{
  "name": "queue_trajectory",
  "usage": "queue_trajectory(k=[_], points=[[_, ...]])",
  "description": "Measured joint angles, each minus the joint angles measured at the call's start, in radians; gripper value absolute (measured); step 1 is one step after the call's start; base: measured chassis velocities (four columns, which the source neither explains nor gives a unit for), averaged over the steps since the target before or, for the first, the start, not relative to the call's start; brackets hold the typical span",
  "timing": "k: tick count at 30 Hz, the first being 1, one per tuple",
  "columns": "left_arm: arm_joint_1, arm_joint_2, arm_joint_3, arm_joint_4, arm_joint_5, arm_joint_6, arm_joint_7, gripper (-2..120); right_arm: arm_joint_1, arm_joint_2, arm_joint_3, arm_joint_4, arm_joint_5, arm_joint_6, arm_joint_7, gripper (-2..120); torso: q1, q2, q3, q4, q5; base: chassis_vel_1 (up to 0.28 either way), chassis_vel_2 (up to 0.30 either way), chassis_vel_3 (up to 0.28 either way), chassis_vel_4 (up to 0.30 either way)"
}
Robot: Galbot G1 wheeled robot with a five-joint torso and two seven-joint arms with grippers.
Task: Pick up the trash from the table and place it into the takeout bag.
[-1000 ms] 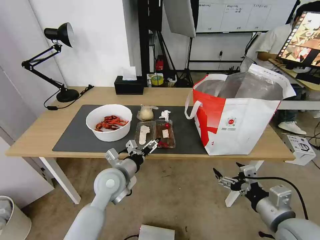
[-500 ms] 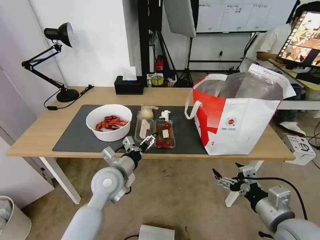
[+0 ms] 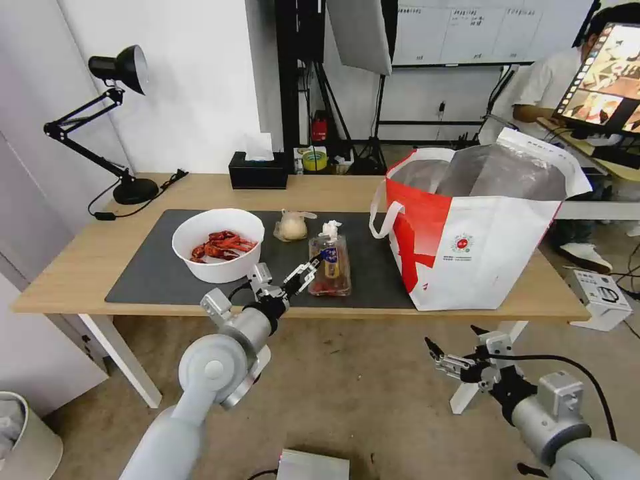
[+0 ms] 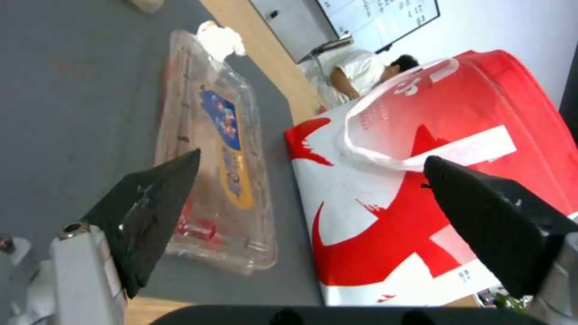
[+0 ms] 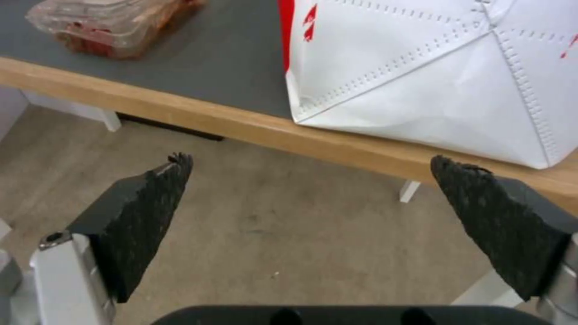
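Observation:
On the table (image 3: 67, 267), the clear plastic tray (image 3: 330, 267) lies shut on the grey mat, its blue and yellow label up. My left gripper (image 3: 287, 277) is open at the mat's near edge, just left of the tray and not touching it. In the left wrist view the tray (image 4: 223, 149) lies ahead between the spread fingertips (image 4: 151, 212). The white bowl (image 3: 219, 243) of red shells, the knotted bag (image 3: 292, 227) and the crumpled tissue (image 3: 329, 230) sit on the mat. The takeout bag (image 3: 480, 233) stands open at the right. My right gripper (image 3: 457, 343) hangs open in front of the table edge.
A black tissue box (image 3: 259, 172) and a black desk lamp (image 3: 120, 120) stand along the table's far side. The takeout bag (image 5: 433, 76) stands at the front edge near my right gripper (image 5: 307, 203). A small white box (image 3: 603, 293) sits on the floor to the right.
The tray's lid has flipped from lying open on the left to shut over the right half. My left gripper has risen. The right arm has stayed put.

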Motion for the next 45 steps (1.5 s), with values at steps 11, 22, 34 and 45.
queue_trajectory(k=[11, 22, 34, 45], points=[[-0.077, 0.051, 0.075, 0.051, 0.162, -0.004, 0.051, 100, -0.007, 0.005, 0.006, 0.008, 0.001, 0.0, -0.001, 100, 0.0, 0.0, 0.0, 0.0, -0.0001, 0.0, 0.0, 0.0, 0.0], [-0.25, 0.158, 0.263, 0.179, 0.508, -0.078, 0.183, 64, -0.014, 0.008, 0.019, 0.015, 0.002, 0.001, -0.002, 100, 0.0, 0.0, 0.0, 0.0, 0.0, 0.0, 0.0, 0.0, 0.0], [-0.326, 0.204, 0.326, 0.257, 0.649, -0.103, 0.281, 23, -0.004, 0.004, 0.013, 0.005, 0.003, 0.002, -0.002, 100, 0.0, 0.0, 0.0, 0.0, 0.0, 0.0, 0.0, 0.0, 0.0], [-0.327, 0.224, 0.357, 0.278, 0.722, -0.079, 0.318, 0, 0.004, 0.0, 0.007, -0.001, 0.005, 0.002, -0.002, 100, 0.0, 0.0, 0.0, 0.0, -0.0001, 0.0, 0.0, 0.0, 0.0]])
